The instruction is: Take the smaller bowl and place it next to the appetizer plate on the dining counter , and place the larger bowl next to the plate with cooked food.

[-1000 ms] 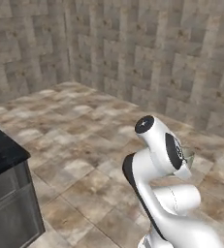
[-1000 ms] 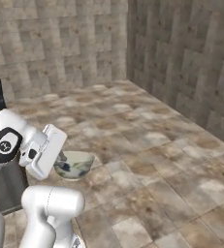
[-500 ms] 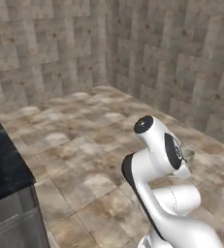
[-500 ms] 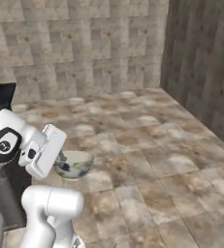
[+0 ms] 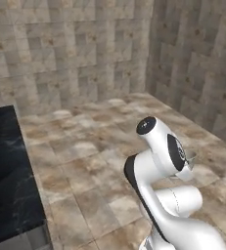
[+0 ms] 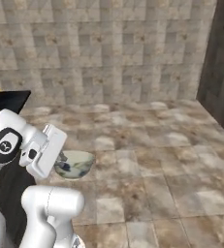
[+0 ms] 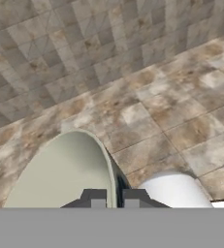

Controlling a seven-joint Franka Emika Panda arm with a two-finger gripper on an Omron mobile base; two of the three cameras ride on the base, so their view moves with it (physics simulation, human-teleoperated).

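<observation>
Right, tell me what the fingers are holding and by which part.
The fingers are shut on the rim of the bowl, which is carried above the tiled floor.

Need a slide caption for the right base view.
Gripper shut on the larger bowl's rim, carried above the tiled floor.

The arm consists of glossy white rounded link shells joined at dark, near-black joint bands. A round black end cap closes one joint housing, and a larger black disc bearing a faint pale marking sits on its side. The hand is a white, box-shaped block with small dark insets on its side face.
</observation>
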